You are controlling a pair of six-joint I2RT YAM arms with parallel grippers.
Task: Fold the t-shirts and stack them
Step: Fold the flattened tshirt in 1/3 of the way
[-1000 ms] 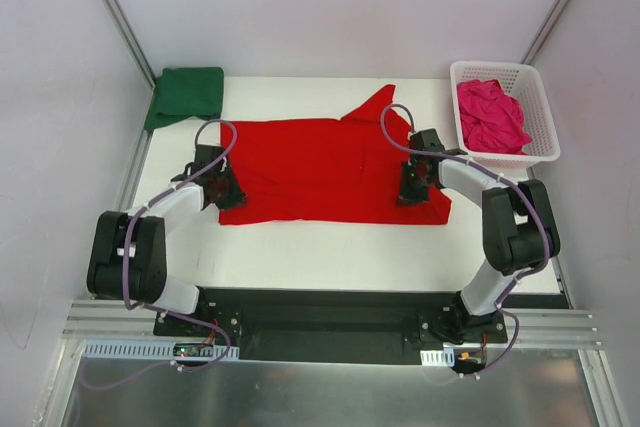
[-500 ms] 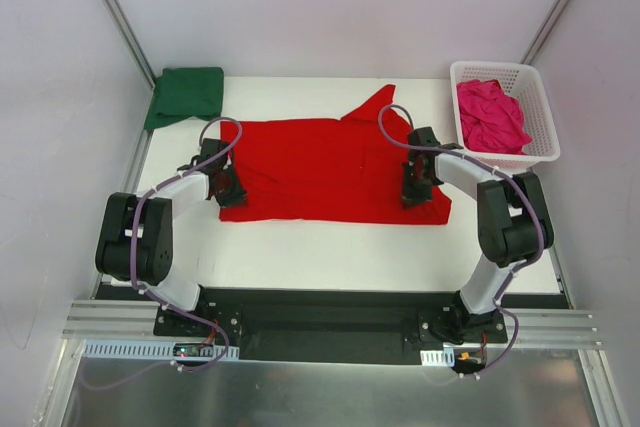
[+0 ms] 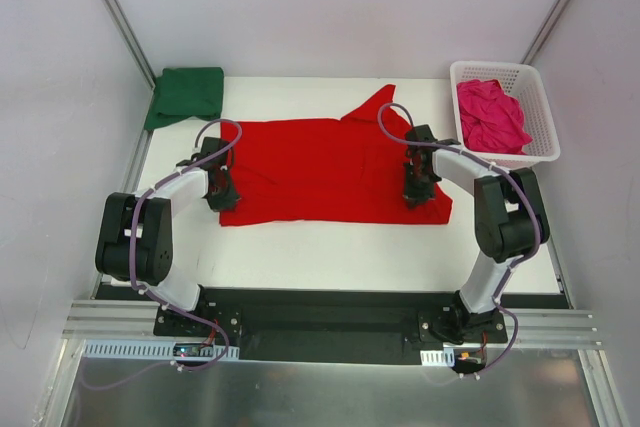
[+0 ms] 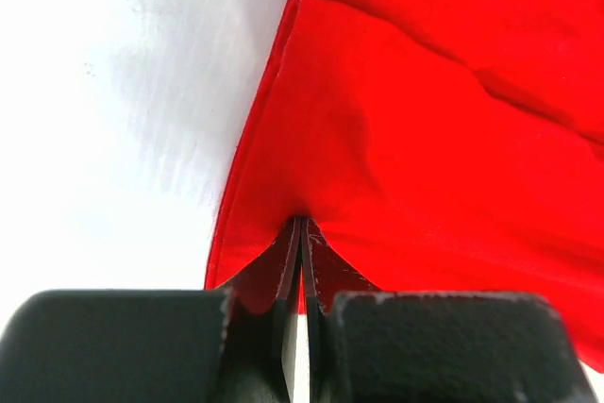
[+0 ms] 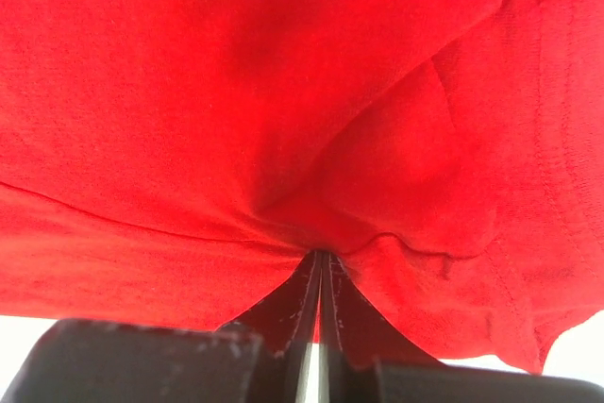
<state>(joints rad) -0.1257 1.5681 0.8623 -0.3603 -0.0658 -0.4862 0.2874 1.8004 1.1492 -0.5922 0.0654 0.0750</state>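
While the bright red cloth short-sleeved t-shirt (image 3: 330,172) lies spread across the middle of the white table (image 3: 330,252), each arm has hold of it at one end. At the shirt's left edge, near its front corner, the left gripper (image 3: 224,191) has its jaws pressed together on a pinch of red cloth; the left wrist view shows the fabric tenting up into the closed black fingertips (image 4: 283,276), with bare table just beside the hem. Near the shirt's right edge, the right gripper (image 3: 414,191) is likewise clamped on a fold of the red cloth, and the right wrist view shows creases gathering into its closed fingertips (image 5: 288,304). A dark green cloth t-shirt (image 3: 187,94) sits folded at the far left corner, well apart from the red one. A magenta-pink cloth t-shirt (image 3: 490,115) lies crumpled inside the white plastic lattice basket (image 3: 500,67) at the far right.
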